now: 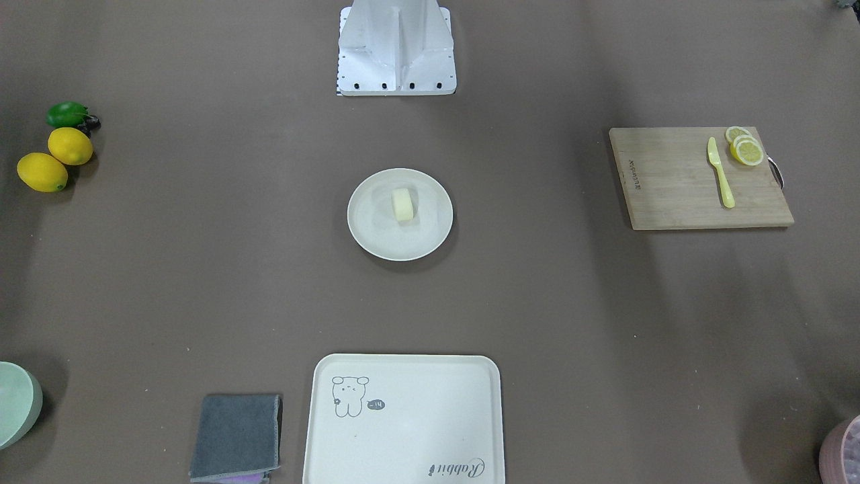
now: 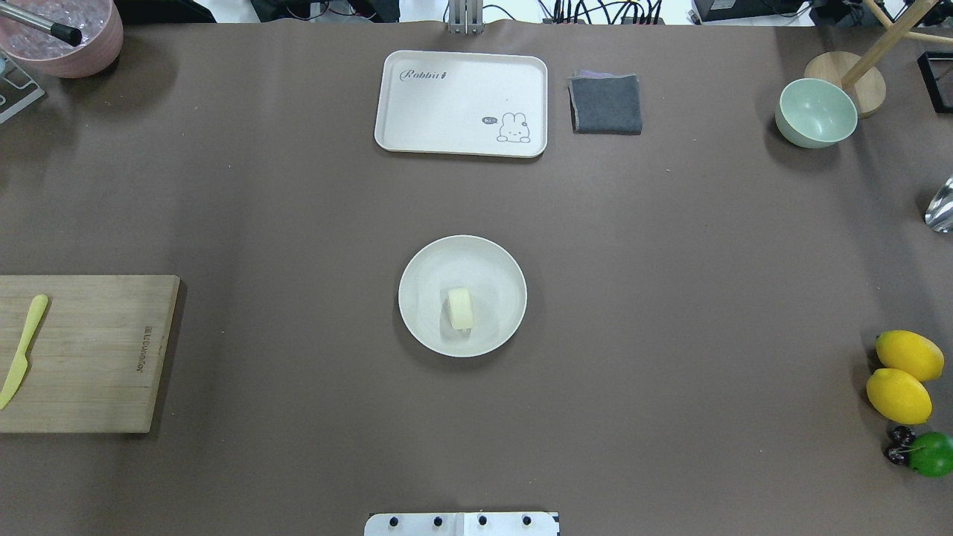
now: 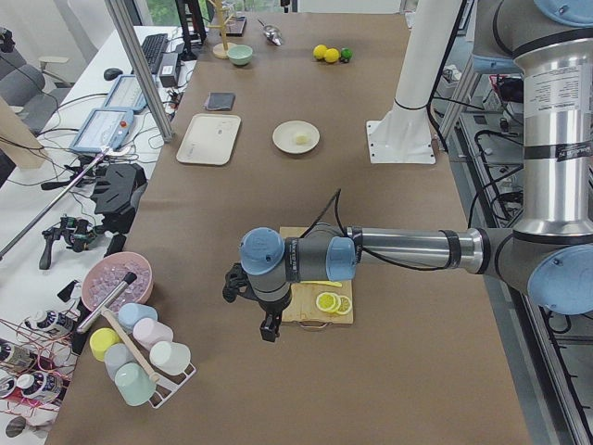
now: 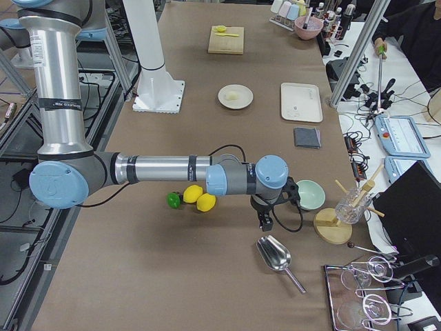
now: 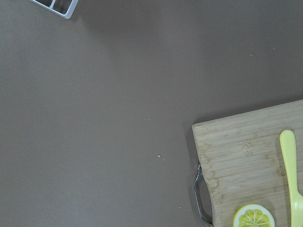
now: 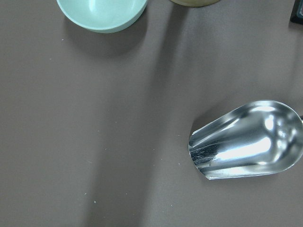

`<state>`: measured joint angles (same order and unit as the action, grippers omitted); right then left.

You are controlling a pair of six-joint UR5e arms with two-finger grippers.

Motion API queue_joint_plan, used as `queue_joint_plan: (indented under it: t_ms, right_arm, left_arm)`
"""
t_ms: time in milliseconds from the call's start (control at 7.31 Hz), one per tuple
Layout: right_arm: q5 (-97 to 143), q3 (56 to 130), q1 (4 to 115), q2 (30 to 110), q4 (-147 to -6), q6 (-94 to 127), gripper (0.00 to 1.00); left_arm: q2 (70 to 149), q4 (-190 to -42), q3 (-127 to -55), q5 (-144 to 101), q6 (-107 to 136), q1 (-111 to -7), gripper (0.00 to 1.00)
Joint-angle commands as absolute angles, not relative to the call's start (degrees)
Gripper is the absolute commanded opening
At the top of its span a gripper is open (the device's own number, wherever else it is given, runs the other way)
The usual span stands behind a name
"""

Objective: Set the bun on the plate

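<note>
A pale cream bun (image 1: 403,204) (image 2: 460,308) lies inside the round cream-white plate (image 1: 368,235) (image 2: 424,327) at the table's middle, a little toward the robot's side of its centre. Nothing touches it. My left gripper (image 3: 269,329) hangs far away over the table's left end, beside the wooden cutting board (image 3: 320,301). My right gripper (image 4: 264,222) hangs over the opposite end, between the green bowl (image 4: 309,194) and a metal scoop (image 4: 274,254). Both show only in the side views, so I cannot tell if they are open or shut. Neither wrist view shows fingers.
A cutting board (image 2: 89,353) holds a yellow knife (image 2: 22,350) and lemon slices (image 1: 746,148). A cream tray (image 2: 461,103), a grey cloth (image 2: 606,104) and the green bowl (image 2: 815,113) line the far edge. Two lemons (image 2: 902,376) and a lime (image 2: 932,454) sit at the right.
</note>
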<state>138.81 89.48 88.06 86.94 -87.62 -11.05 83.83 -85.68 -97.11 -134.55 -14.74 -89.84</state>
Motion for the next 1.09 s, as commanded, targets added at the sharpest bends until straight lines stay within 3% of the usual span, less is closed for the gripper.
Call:
queue_joint_plan:
  t_ms: [0,958]
  right_arm:
    - [139.2,89.6,87.8,86.3,-87.7,-11.2,1.00]
    - [140.0,90.2,89.5,85.7,-88.3,-11.2,1.00]
  left_arm:
    - [83.9,-85.7,-96.4,-134.6,-12.3,-89.8,0.98]
    - [84.9,-86.1,-98.3,-134.6,-9.7,-89.8,0.98]
